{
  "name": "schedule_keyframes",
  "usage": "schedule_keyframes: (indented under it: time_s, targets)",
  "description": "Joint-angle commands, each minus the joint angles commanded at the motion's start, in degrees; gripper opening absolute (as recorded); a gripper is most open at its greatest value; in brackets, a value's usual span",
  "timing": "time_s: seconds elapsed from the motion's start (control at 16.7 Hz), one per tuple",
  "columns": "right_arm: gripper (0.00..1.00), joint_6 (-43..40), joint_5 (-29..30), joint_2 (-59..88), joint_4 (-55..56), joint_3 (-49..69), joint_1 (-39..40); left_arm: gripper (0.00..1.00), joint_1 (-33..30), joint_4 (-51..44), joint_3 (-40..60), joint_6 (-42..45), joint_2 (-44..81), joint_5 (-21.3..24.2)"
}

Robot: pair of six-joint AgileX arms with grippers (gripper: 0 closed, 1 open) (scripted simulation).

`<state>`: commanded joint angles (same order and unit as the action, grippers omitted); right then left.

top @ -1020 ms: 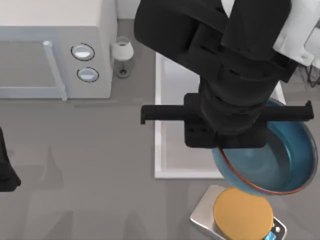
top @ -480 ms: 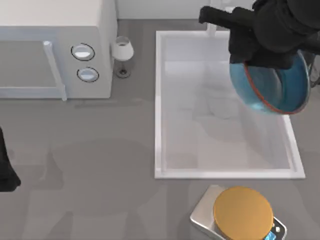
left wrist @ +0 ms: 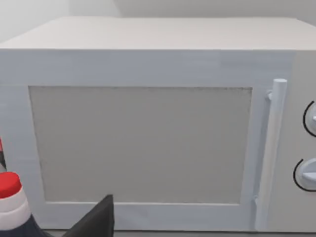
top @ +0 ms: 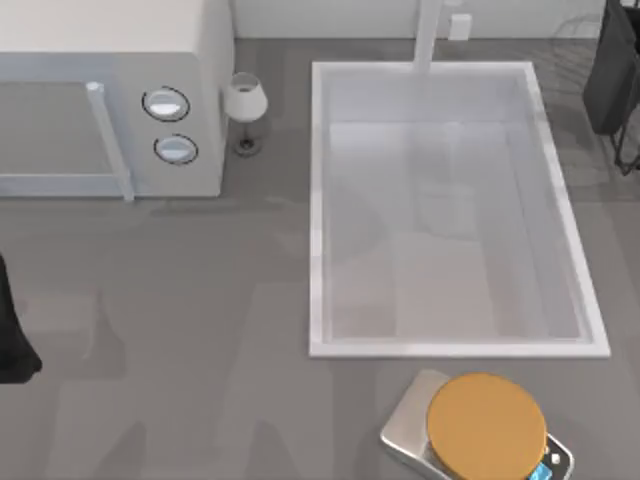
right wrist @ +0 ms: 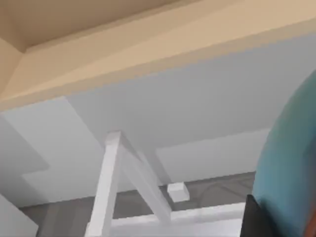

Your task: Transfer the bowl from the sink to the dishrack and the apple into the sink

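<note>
Since half a second ago the bowl [right wrist: 291, 163] left the sink [top: 318, 200]; right claw's grip probably persists, mostly cut off.

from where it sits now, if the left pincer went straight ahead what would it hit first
Most likely the microwave: the left wrist view faces its door square on with nothing between, though depth is hard to judge.

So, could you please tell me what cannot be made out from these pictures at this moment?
Bowl: in the right wrist view it is cut off by the picture's edge. Whether it rests in the dishrack cannot be told.
Dishrack: in the top view its wires are faint and cut off by the edge.
Left arm: in the top view it is cut off at the left edge.
</note>
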<state>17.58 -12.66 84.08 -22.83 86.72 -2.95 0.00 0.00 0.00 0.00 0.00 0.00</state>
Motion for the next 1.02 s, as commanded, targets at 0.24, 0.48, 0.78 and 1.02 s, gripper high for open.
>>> schedule_keyframes:
  time_s: [0.24, 0.48, 0.78, 1.02]
  targets:
    - [0.0, -10.7, -6.2, -5.6, 15.8, -6.7, -14.6, 1.0, 0.0, 0.0, 0.0, 0.0, 0.0, 0.0]
    - [0.0, -16.5, -10.0, -9.0, 22.3, -10.8, -20.9, 1.0, 0.0, 0.0, 0.0, 0.0, 0.0, 0.0]
    - [0.0, -16.5, -9.8, -8.8, 22.2, -10.7, -20.8, 1.0, 0.0, 0.0, 0.0, 0.0, 0.0, 0.0]
    - [0.0, -16.5, -9.1, -5.1, 26.0, -12.9, -20.2, 1.0, 0.0, 0.0, 0.0, 0.0, 0.0, 0.0]
